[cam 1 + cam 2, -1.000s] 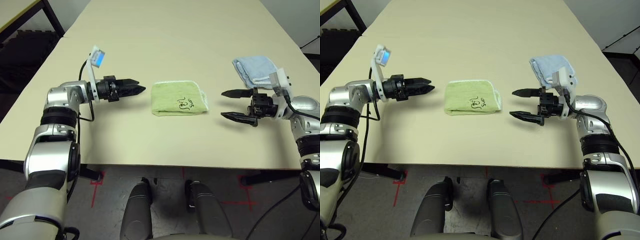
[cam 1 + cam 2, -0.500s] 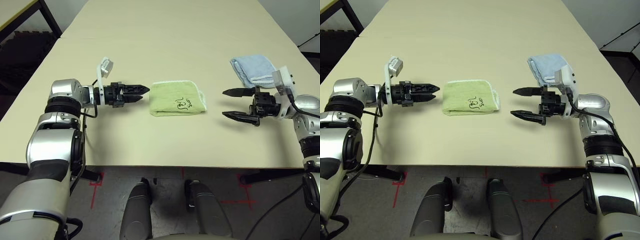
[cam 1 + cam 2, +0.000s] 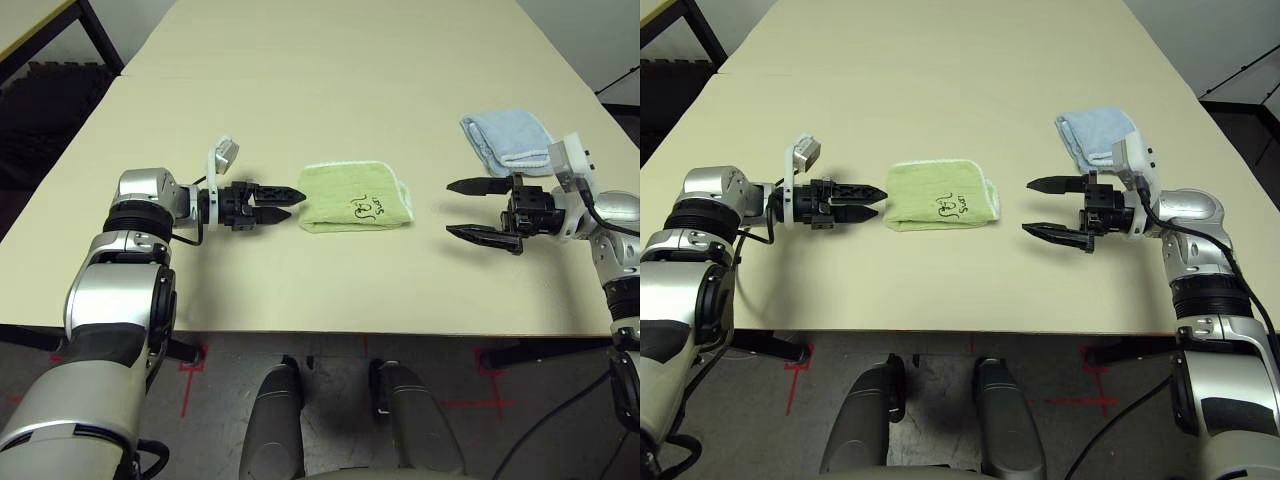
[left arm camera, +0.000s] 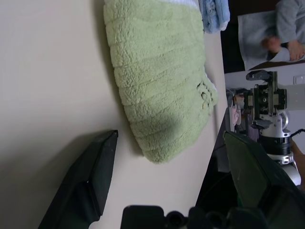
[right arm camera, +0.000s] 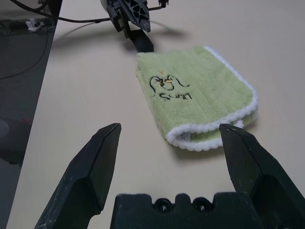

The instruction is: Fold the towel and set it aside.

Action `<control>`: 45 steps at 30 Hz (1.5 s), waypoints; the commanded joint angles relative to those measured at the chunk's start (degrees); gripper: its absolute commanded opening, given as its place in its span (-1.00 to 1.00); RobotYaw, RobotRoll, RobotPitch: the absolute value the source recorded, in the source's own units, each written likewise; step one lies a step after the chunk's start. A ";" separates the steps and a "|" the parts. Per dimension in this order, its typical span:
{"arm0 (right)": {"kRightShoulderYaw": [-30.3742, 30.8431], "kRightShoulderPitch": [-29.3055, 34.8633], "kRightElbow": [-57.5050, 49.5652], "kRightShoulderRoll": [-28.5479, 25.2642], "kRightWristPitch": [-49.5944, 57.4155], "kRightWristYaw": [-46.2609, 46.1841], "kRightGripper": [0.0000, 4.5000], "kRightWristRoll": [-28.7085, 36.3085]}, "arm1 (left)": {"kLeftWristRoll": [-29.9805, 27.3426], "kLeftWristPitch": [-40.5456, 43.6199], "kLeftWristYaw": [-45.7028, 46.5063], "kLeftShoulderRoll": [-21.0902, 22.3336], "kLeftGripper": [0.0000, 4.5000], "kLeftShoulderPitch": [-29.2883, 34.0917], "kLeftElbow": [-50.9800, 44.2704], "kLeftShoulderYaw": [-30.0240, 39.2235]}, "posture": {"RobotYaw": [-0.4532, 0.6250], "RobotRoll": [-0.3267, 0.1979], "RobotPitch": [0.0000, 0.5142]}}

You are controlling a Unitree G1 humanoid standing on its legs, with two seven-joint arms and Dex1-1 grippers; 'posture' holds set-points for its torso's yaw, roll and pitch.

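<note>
We slide our wide-open left gripper [image 3: 290, 195] under the folded green towel [image 3: 357, 197] (mid-counter [image 3: 330, 80]); right gripper [image 3: 478, 208] waits wide, empty.

we see the right gripper [image 5: 167, 157] with its two black fingers spread wide, one finger [image 5: 95, 164] at about 8 o'clock and the other at about 4 o'clock. between and beyond them the towel [image 5: 190, 102] lies folded on the table [image 5: 86, 86], its dark script mark facing up and its white-trimmed edges toward 4 o'clock. at 11 o'clock the left gripper [image 5: 136, 24] points at the towel's far edge, just beside it.
</note>
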 commanded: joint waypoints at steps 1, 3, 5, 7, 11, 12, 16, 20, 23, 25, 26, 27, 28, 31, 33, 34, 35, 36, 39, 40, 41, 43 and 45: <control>0.03 1.32 -1.33 -0.67 0.41 -0.17 0.99 0.51 | 0.03 -1.01 3.16 -1.53 1.00 -0.54 2.52 1.72 | -0.31 0.25 -0.21; 0.02 1.50 -1.62 -0.77 0.55 -0.29 0.99 0.57 | -0.25 -1.53 4.40 -2.35 1.00 -1.24 3.32 3.02 | -0.32 0.25 -0.21; 0.00 1.57 -1.76 -0.84 0.66 -0.40 0.99 0.56 | -0.17 -1.83 5.23 -3.04 1.00 -1.73 3.73 3.78 | -0.32 0.25 -0.21; -0.02 1.62 -1.89 -0.88 0.67 -0.51 0.99 0.52 | -0.18 -2.22 6.28 -4.18 1.00 -2.20 4.19 4.51 | -0.32 0.25 -0.22; 0.03 1.24 -1.66 -0.82 0.56 -0.67 0.99 0.47 | 0.32 -2.52 6.41 -6.04 1.00 -2.77 4.52 4.36 | -0.32 0.25 -0.22; 0.06 1.06 -1.51 -0.79 0.51 -0.71 0.99 0.44 | 0.46 -2.46 6.31 -6.61 1.00 -2.97 4.49 4.11 | -0.32 0.25 -0.22; 0.14 0.73 -1.19 -0.54 0.18 -0.85 0.99 0.41 | 0.42 -2.31 6.89 -8.81 1.00 -3.61 4.52 4.23 | -0.31 0.25 -0.22; 0.11 0.74 -1.24 -0.35 0.05 -1.04 0.99 0.49 | 0.19 -1.95 7.36 -10.21 1.00 -3.80 4.32 4.49 | -0.31 0.25 -0.22; 0.05 0.98 -1.43 -0.24 -0.05 -1.28 0.99 0.53 | 0.23 -2.66 8.20 -10.54 1.00 -3.78 4.34 4.83 | -0.32 0.25 -0.23; 0.05 1.02 -1.45 -0.20 -0.08 -1.41 0.99 0.52 | 0.20 -3.26 8.92 -10.62 1.00 -3.78 4.42 5.20 | -0.32 0.25 -0.23; 0.04 1.03 -1.43 -0.18 -0.13 -1.47 1.00 0.51 | 0.37 -3.78 9.50 -10.67 0.92 -3.74 4.47 5.24 | -0.32 0.25 -0.23; 0.04 1.00 -1.37 -0.16 -0.19 -1.51 1.00 0.50 | 0.64 -4.28 9.80 -10.72 0.84 -3.67 4.49 5.11 | -0.31 0.25 -0.23; 0.04 0.98 -1.32 -0.15 -0.24 -1.57 1.00 0.49 | 0.91 -4.72 9.90 -10.76 0.72 -3.52 4.46 4.86 | -0.31 0.25 -0.23; 0.09 0.92 -1.17 -0.12 -0.41 -1.70 1.00 0.46 | 1.36 -5.31 9.80 -10.83 0.22 -3.20 4.46 4.28 | -0.31 0.25 -0.23; 0.11 0.86 -1.07 -0.11 -0.49 -1.78 1.00 0.44 | 1.49 -5.29 9.77 -10.87 -0.15 -3.11 4.52 4.17 | -0.31 0.25 -0.23; 0.13 0.84 -1.02 -0.11 -0.54 -1.81 1.00 0.41 | 1.53 -5.26 9.68 -10.87 -0.30 -3.09 4.54 4.11 | -0.31 0.25 -0.23; 0.14 0.80 -0.98 -0.11 -0.58 -1.84 1.00 0.39 | 1.55 -5.21 9.64 -10.87 -0.51 -3.09 4.57 4.09 | -0.31 0.25 -0.23; 0.14 0.78 -0.94 -0.12 -0.61 -1.88 1.00 0.37 | 1.56 -5.13 9.60 -10.87 -0.68 -3.11 4.62 4.11 | -0.31 0.25 -0.23; 0.13 0.80 -0.89 -0.19 -0.69 -1.96 1.00 0.33 | 1.49 -4.83 9.63 -10.90 -0.98 -3.19 4.73 4.42 | -0.31 0.25 -0.23; 0.11 0.79 -0.83 -0.25 -0.72 -1.97 1.00 0.31 | 1.46 -4.69 9.62 -10.93 -0.98 -3.23 4.73 4.46 | -0.31 0.25 -0.23; 0.08 0.80 -0.79 -0.30 -0.78 -1.99 1.00 0.30 | 1.36 -4.55 9.62 -10.97 -0.98 -3.27 4.74 4.57 | -0.31 0.25 -0.23; 0.05 0.74 -0.58 -0.36 -0.89 -2.05 1.00 0.25 | 0.92 -4.51 9.95 -11.12 -0.98 -3.35 4.82 5.22 | -0.31 0.25 -0.24; 0.03 0.68 -0.38 -0.36 -1.06 -2.18 1.00 0.18 | 0.05 -4.97 11.02 -11.37 -0.98 -3.49 4.97 6.74 | -0.31 0.25 -0.24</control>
